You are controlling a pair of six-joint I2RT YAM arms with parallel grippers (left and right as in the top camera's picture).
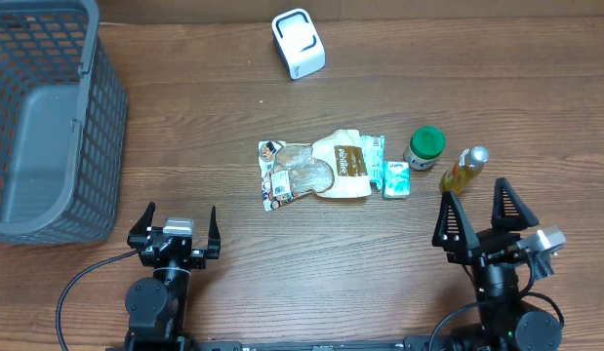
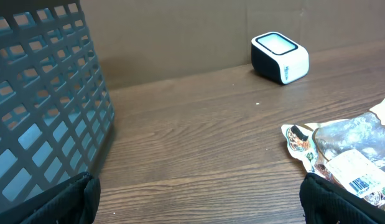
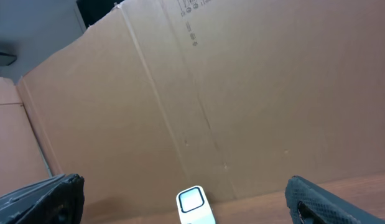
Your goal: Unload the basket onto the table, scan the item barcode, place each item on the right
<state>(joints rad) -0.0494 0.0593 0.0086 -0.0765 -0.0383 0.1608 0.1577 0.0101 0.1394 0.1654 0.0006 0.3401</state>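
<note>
A white barcode scanner [image 1: 298, 43] with a dark-rimmed window stands at the table's far edge; it also shows in the left wrist view as scanner [image 2: 280, 57] and low in the right wrist view as scanner [image 3: 194, 206]. Several items lie mid-table: a clear snack bag [image 1: 302, 174] with a barcode label [image 2: 360, 182], a brown pouch [image 1: 347, 166], a small teal packet [image 1: 396, 179], a green-lidded jar [image 1: 424, 148] and a yellow bottle [image 1: 463, 169]. My left gripper [image 1: 181, 226] rests open near the front edge, holding nothing. My right gripper [image 1: 479, 210] is open and empty, tilted upward.
A grey mesh basket [image 1: 48, 127] fills the far left, with its wall [image 2: 37, 106] close beside my left fingers. A brown cardboard wall [image 3: 242, 93] backs the table behind the scanner.
</note>
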